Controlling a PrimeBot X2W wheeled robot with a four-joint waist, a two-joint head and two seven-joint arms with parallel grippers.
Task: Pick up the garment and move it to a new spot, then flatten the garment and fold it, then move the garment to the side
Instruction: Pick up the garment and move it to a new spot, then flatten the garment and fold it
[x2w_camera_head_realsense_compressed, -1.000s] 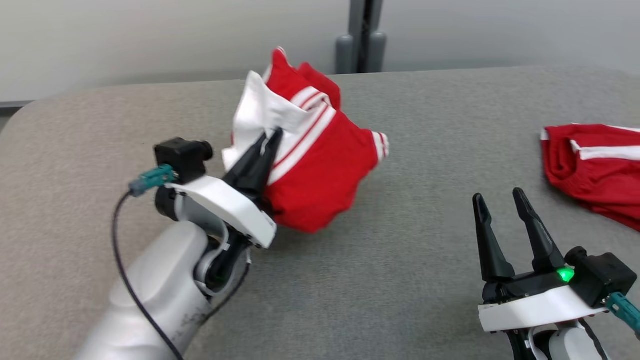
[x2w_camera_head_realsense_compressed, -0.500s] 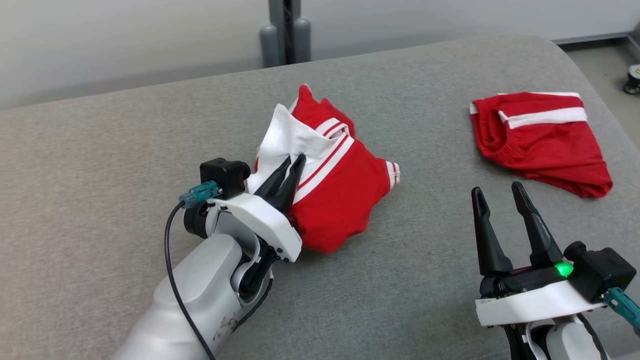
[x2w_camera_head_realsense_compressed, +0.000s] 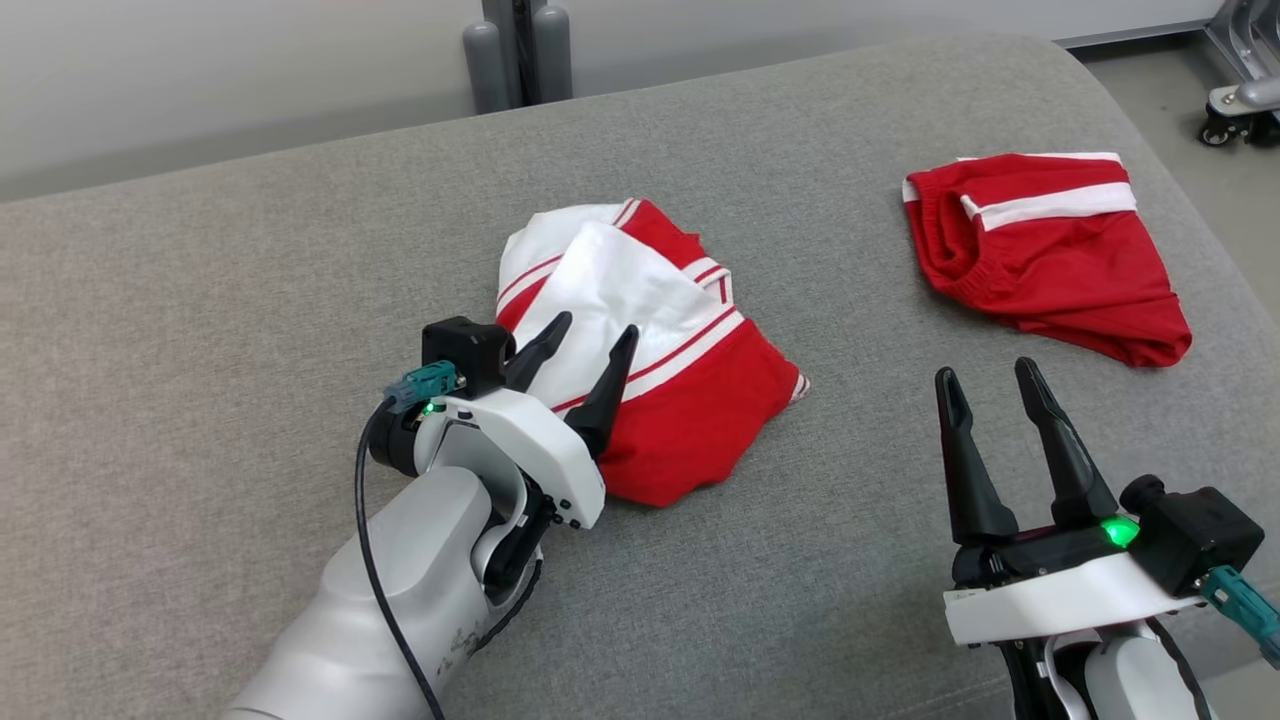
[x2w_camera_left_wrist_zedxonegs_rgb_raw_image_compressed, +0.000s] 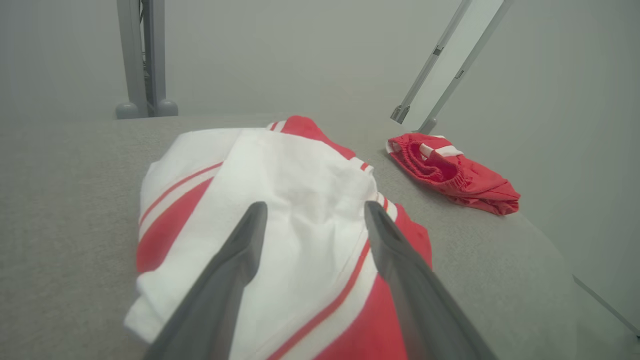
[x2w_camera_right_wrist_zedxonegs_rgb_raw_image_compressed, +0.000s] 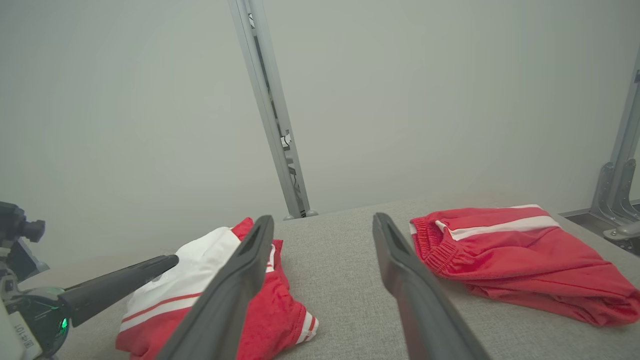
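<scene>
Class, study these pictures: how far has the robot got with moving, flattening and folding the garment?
Looks done: the red-and-white garment lies crumpled on the grey table, gripped by nothing, so the move seems over. In hand: left gripper open over it, right gripper open, apart. Left: flattening, folding, moving aside.

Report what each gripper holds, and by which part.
Nothing. The left gripper stands open over the garment's white fold; the right gripper is open, away from it.

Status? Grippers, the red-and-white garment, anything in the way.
Left gripper open, fingers spread over crumpled red-and-white garment on grey table. Right gripper open, empty, off to the side. Red shorts lie apart at right, not in the way.
</scene>
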